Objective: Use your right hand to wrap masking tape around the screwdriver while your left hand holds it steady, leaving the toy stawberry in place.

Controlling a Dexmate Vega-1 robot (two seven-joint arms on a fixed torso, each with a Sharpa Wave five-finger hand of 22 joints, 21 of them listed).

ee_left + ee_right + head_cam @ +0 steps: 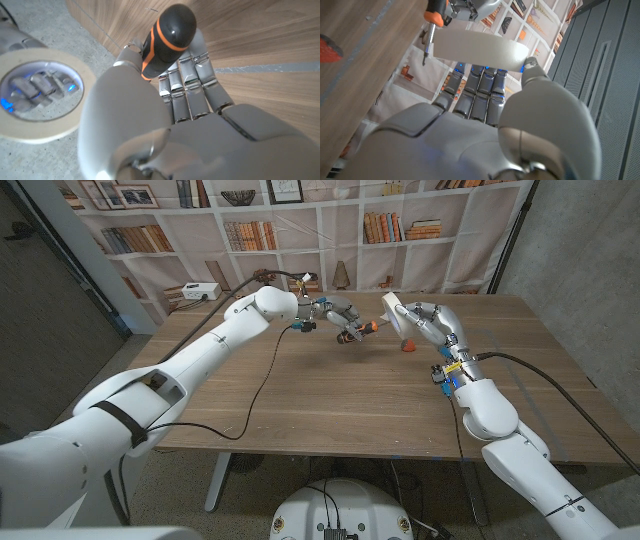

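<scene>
The left arm reaches far over the wooden table [300, 400]. Its left hand [335, 315] is held above the far part of the table, fingers [187, 75] curled side by side around the black and orange handle of the screwdriver [355, 331]. The metal tip points toward the other hand. Just beside it to the right, the right hand [425, 320] holds the roll of masking tape [393, 311] upright, thumb on the outer side and the other fingers together inside the ring. The tape and the screwdriver are near, apart. The toy strawberry [407, 346] lies on the table under the right hand.
</scene>
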